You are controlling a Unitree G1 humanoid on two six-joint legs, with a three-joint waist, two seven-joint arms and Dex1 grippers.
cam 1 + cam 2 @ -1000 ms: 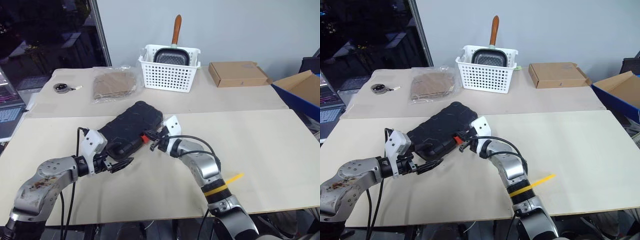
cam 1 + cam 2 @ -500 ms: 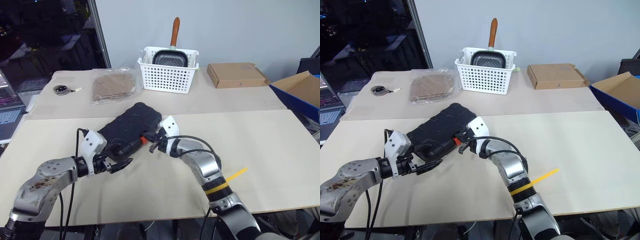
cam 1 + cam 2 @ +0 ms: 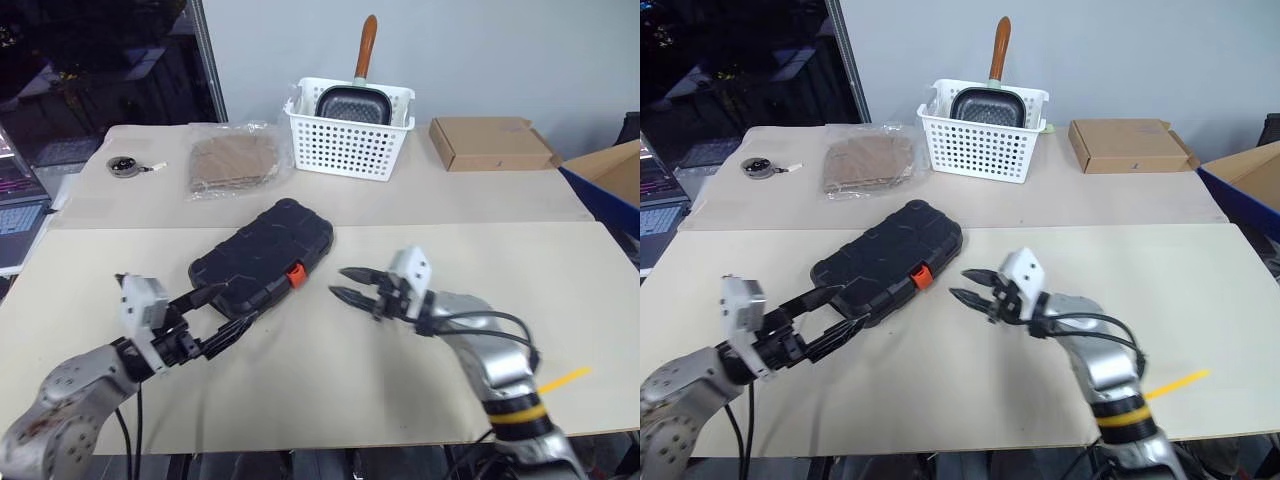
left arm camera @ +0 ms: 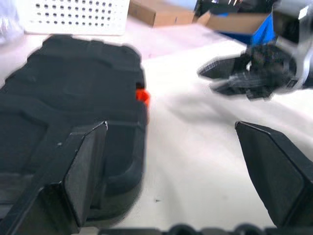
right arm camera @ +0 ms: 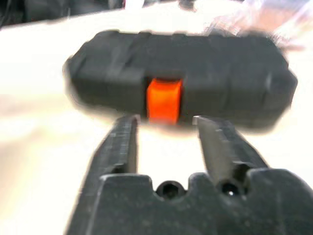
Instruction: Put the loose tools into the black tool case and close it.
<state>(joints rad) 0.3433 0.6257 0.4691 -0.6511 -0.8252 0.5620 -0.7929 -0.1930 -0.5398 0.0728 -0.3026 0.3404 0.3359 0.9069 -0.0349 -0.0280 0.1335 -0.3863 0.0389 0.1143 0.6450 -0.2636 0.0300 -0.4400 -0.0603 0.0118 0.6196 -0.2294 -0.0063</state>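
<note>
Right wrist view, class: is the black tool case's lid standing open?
No. The black tool case lies shut, its lid down flat and its orange latch sitting across the seam at the front edge.

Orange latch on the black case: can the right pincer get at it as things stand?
Probably yes. The right pincer is open and aimed at the orange latch on the closed black case, with bare table between them.

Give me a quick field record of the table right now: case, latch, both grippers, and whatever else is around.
case: black tool case, lid shut, flat on the table
latch: orange latch, facing the right gripper
left gripper: open, empty, beside the case's near end
right gripper: open, empty, off the latch
background: white basket, cardboard box
</note>
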